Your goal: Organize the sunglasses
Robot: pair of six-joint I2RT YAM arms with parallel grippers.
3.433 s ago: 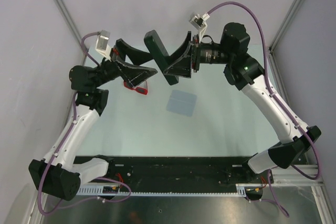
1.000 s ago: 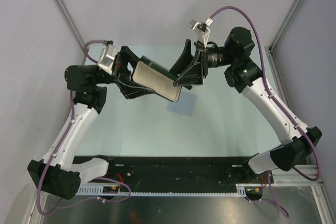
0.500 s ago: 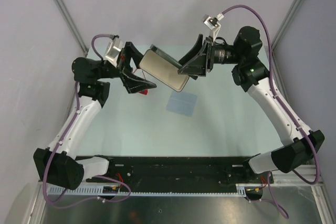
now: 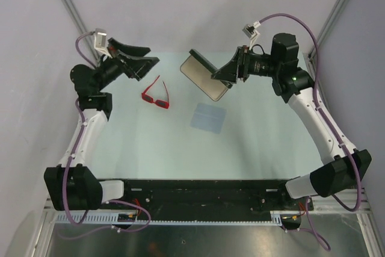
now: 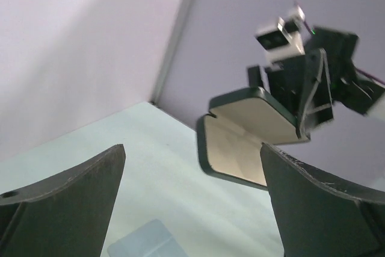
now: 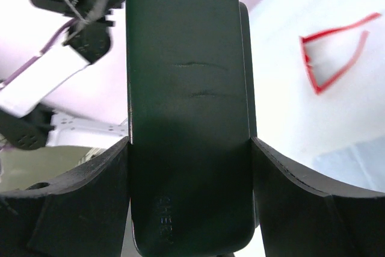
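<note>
Left gripper (image 4: pixel 148 54) (jaws apart) retreated from the case.

The left arm (image 4: pixel 84 139) stands up from its base and bends at the elbow. The left gripper (image 4: pixel 150 54) is raised well left of the case (image 4: pixel 203 75), fingers spread wide and empty. The right arm (image 4: pixel 316 115) stretches inward with its wrist level, and the right gripper (image 4: pixel 224 75) is clamped on the case's right edge.

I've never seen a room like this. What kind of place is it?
Probably a robot test lab: the left arm and right arm bolted to a table, plain walls boxing it in, and sunglasses, a case and a cloth as props.
</note>
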